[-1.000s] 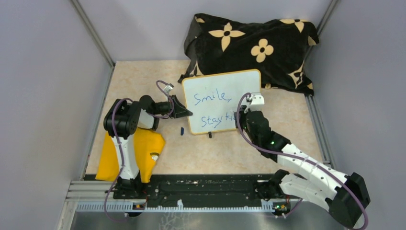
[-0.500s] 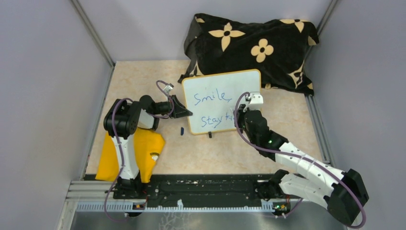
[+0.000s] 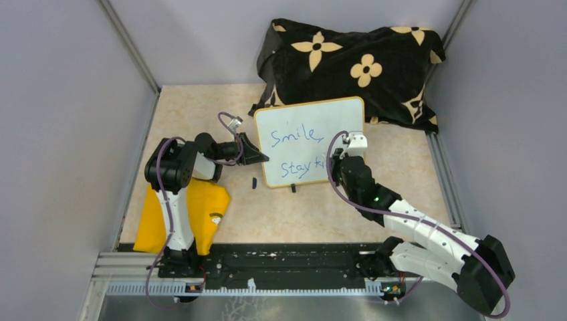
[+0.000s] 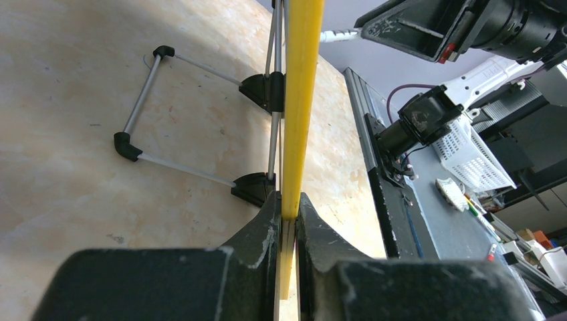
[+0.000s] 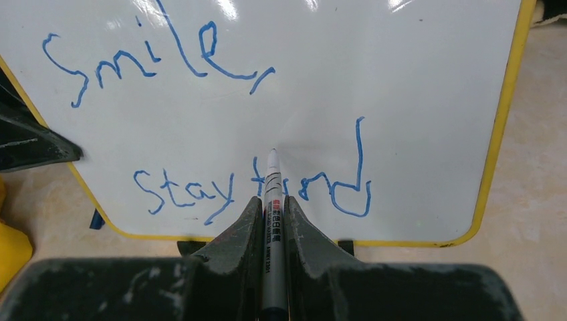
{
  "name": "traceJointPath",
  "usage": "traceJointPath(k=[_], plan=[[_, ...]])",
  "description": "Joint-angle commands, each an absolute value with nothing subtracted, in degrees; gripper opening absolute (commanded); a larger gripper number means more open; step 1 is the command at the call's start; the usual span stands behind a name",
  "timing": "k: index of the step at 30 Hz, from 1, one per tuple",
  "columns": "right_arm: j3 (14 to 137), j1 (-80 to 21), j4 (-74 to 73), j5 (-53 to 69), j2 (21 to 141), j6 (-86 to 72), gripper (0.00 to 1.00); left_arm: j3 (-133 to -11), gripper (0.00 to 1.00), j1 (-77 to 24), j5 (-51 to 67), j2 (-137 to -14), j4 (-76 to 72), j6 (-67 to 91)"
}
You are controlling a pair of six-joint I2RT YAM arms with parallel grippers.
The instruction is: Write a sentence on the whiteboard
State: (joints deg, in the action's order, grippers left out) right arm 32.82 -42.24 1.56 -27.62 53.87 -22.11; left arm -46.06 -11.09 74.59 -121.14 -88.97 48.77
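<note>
Light, thin and stiff by the look of the whiteboard (image 3: 311,142), slick on the face, and likely to slide or tip on its small feet under a pressing tip. Best taken by the yellow rim, never by the written face. Stands tilted back at mid-table, just near of the black flowered cloth (image 3: 354,60), propped on a wire stand (image 4: 137,100) behind. Carries "Smile," above and "Stay" plus a further word below, in blue. Pinched at its left edge by the left gripper (image 4: 289,204), fingers shut flat on either side of the rim. Faced at its near right part by the right gripper (image 5: 272,200), fingers closed around a marker (image 5: 272,175). Points the tip at the start of the last word; touching or just off, cannot tell.
</note>
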Motion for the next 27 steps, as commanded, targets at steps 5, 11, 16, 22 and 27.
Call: traceJointPath(k=[5,11,16,22,27], plan=[[32.08,-42.57,2.64,-28.93,53.35,-23.37,0.0,-45.57,0.0,-11.51,74.66,-124.5,-95.72,47.9],[32.17,-42.57,2.64,-29.68,53.8,-23.71,0.0,-45.55,0.0,-11.51,74.62,-124.37,-95.72,47.9],[32.26,-42.57,2.49,-30.12,54.84,-24.07,0.0,-45.57,0.0,-11.51,74.62,-124.37,-95.71,47.92],[32.26,-42.62,2.12,-30.05,55.82,-24.51,0.0,-45.58,0.0,-11.51,74.62,-124.37,-95.71,47.99],[32.1,-42.58,2.02,-29.78,56.26,-24.87,0.0,-45.6,0.0,-11.51,74.62,-124.47,-95.71,47.99]])
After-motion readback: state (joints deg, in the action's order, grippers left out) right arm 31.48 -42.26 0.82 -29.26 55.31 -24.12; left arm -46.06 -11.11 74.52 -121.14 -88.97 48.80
